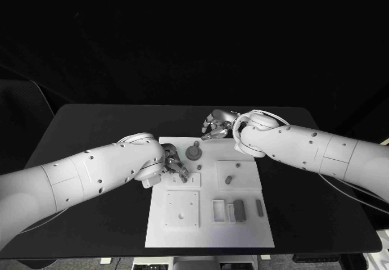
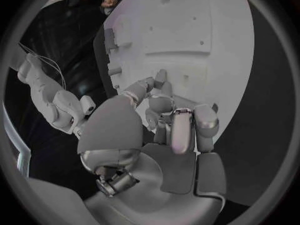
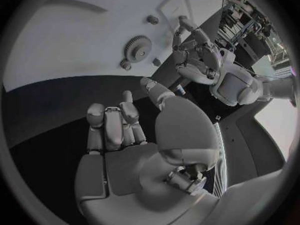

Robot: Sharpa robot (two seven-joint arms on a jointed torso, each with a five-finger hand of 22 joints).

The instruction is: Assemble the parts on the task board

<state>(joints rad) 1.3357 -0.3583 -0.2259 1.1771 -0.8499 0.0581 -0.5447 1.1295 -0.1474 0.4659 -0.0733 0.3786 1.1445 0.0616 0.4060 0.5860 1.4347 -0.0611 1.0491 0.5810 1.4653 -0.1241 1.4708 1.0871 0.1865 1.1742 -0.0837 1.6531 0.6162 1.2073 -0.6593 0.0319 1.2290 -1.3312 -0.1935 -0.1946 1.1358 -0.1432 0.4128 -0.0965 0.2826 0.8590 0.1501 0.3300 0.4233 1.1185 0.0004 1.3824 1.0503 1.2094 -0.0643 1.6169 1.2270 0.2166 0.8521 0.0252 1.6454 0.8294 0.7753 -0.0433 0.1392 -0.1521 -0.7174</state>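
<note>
A gear (image 1: 194, 152) is seated near the board's (image 1: 243, 236) far edge; loose parts (image 1: 238, 210) remain. Left hand (image 1: 173, 163) curled over a part, grip unclear; right hand (image 1: 216, 126) empty, fingers apart.

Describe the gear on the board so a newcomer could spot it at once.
Start at the white task board mid-table and go to its far end, between the two hands. The gear lies flat there, a dark toothed disc; the parts nearby are small pegs and blocks.
</note>
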